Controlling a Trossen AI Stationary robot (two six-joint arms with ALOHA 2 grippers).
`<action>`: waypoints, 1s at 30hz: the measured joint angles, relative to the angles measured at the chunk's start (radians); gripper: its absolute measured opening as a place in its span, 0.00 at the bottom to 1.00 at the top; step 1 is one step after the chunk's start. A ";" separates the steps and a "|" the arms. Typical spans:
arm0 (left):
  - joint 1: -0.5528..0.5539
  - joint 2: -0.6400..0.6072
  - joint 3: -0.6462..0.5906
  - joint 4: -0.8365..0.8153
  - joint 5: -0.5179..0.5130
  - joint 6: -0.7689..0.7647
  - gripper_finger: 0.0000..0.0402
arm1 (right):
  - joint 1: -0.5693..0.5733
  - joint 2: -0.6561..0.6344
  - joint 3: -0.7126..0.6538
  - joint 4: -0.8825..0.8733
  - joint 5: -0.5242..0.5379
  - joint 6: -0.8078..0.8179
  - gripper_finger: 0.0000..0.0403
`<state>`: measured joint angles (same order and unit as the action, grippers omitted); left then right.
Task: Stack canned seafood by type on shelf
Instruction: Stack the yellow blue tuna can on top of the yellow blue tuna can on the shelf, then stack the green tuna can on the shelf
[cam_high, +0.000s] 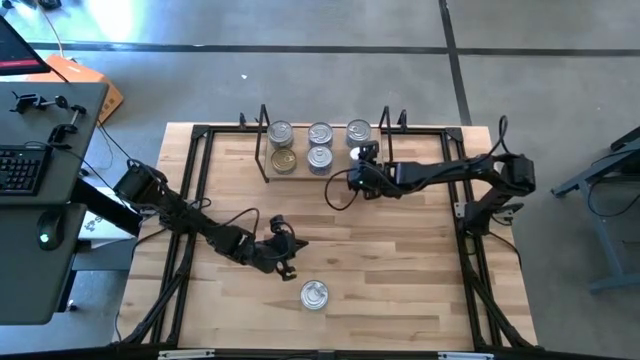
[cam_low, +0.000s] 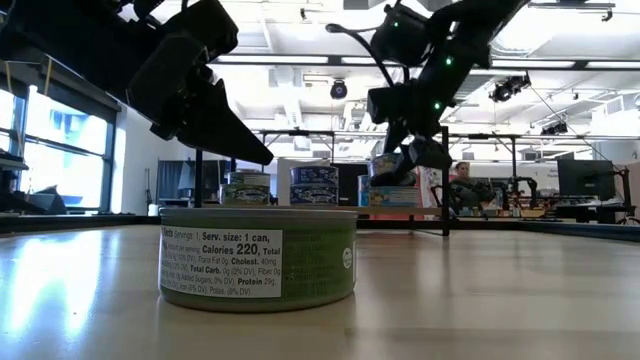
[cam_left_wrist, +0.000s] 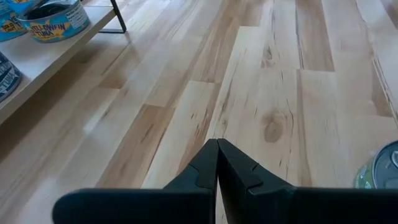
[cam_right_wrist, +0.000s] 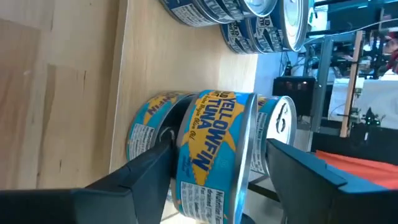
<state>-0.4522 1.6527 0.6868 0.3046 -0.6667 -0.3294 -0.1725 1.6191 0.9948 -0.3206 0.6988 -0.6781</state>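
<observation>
Your right claw (cam_high: 361, 153) reaches over the low light-wood shelf with its thin black rod frame (cam_high: 262, 150) at the far side of the counter (cam_high: 400, 260). It has let go of a short round blue-and-yellow tin labelled yellowfin tuna (cam_right_wrist: 211, 155); your right wrist view shows 1 dark finger (cam_right_wrist: 134, 171) on each side of that tin. Directly beyond that tin sits a matching blue-and-yellow tin (cam_right_wrist: 146, 127) on the shelf board, and past it a row of blue-labelled tins with silver lids (cam_right_wrist: 249, 18).

From above, the shelf carries 5 tins to the left of your right claw: 3 silver-lidded tins in the far row (cam_high: 319, 133), plus a gold-lidded tin (cam_high: 283, 160) and a silver-lidded tin (cam_high: 319, 158) in the near row.

Your left claw (cam_high: 284, 247) hangs over the open counter, well apart from the shelf, with its fingers (cam_left_wrist: 199, 171) pressed together and holding nothing. 1 green-sided tin with a silver lid (cam_high: 314, 294) stands alone on the counter just beside and in front of that claw, not touching it; the low view shows its nutrition label.
</observation>
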 joint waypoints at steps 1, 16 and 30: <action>0.000 0.000 0.000 0.000 0.000 0.000 0.00 | 0.003 -0.003 0.010 -0.022 -0.001 0.005 0.61; -0.001 0.000 0.000 0.001 0.001 -0.001 0.00 | 0.054 -0.022 0.117 -0.166 -0.313 0.417 0.62; -0.148 0.000 0.000 -0.012 0.263 -0.015 0.00 | 0.527 -0.022 -0.286 0.724 -0.543 0.861 0.63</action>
<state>-0.6006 1.6531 0.6868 0.2926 -0.4036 -0.3441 0.3549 1.5970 0.7091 0.4037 0.1558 0.1832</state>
